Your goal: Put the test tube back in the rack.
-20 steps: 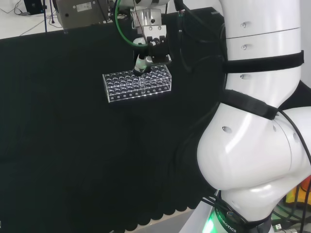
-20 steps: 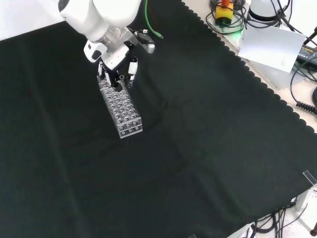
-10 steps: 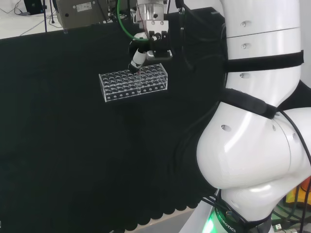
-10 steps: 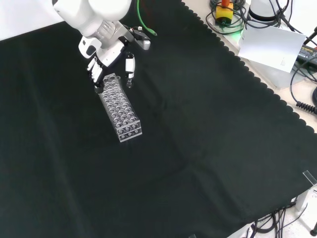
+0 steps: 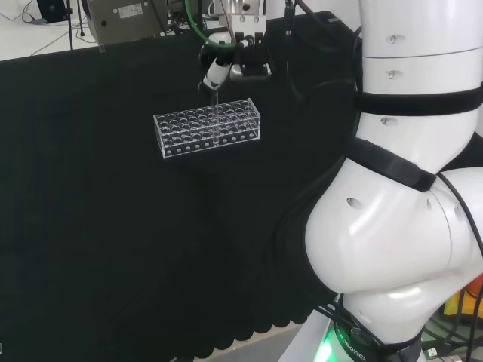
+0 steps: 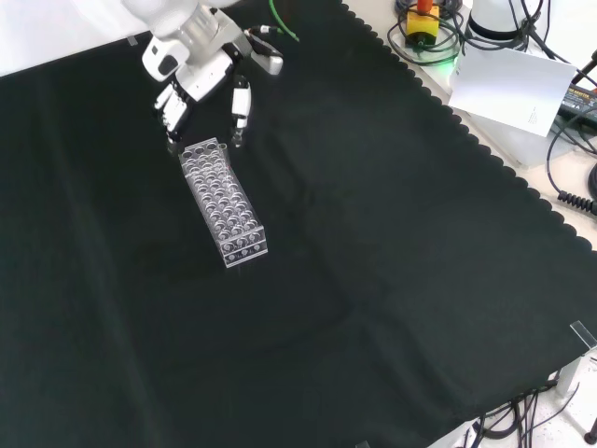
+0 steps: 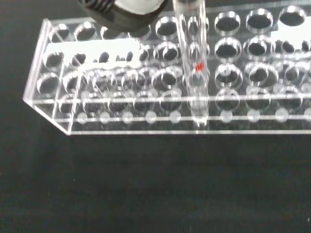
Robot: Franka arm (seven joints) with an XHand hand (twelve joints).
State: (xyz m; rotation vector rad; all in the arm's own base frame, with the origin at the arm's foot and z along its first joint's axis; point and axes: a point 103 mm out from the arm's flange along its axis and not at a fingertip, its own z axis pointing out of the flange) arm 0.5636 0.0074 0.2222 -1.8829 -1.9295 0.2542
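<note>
Standing upright in a hole of the clear rack (image 5: 208, 128) on the tabletop (image 6: 373, 243), the test tube (image 7: 192, 68) is seen; fingers (image 6: 240, 105) of the hand (image 6: 201, 79) are held spread just above it

**Stuff you can't really make out here**

Wrist view: the test tube (image 7: 194, 63) runs off the edge right by the fingers (image 7: 131, 9), which are a dark blur, so its top is cut. The rack (image 7: 146, 124) is clipped too. Front view: tube's too faint to spot below the fingers.
</note>
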